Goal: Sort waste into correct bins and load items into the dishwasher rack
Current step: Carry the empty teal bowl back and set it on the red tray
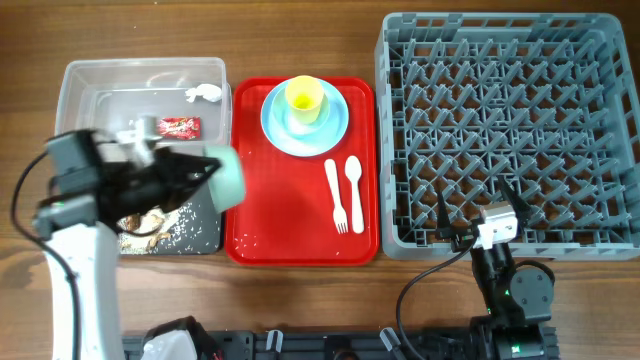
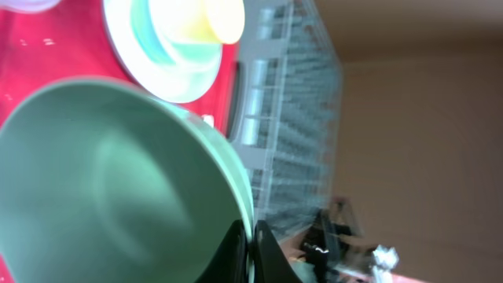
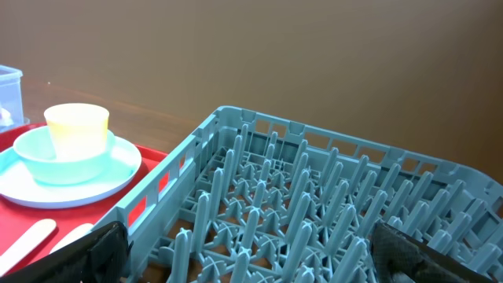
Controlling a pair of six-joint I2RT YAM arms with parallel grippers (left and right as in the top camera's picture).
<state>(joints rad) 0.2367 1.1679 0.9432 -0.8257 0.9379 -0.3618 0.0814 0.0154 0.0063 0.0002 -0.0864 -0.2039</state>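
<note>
My left gripper (image 1: 208,172) is shut on the rim of the pale-green bowl (image 1: 228,178), which hangs tipped on its side over the black tray (image 1: 205,238) and the red tray's left edge. In the left wrist view the fingers (image 2: 267,251) pinch the bowl (image 2: 118,181) wall. Food scraps (image 1: 160,222) lie in the black tray. The red wrapper (image 1: 180,126) and white tissue (image 1: 203,94) lie in the clear tub (image 1: 80,85). The yellow cup (image 1: 304,97) sits in the blue bowl (image 3: 63,163) on the blue plate (image 1: 335,125). My right gripper (image 1: 480,215) is open over the grey rack's (image 1: 510,60) front edge.
The red tray (image 1: 290,225) lies between the bins and the rack, with the white fork (image 1: 336,195) and spoon (image 1: 354,180) on its right half. Upright pegs fill the rack (image 3: 314,181). Bare wooden table shows in front of the rack and tray.
</note>
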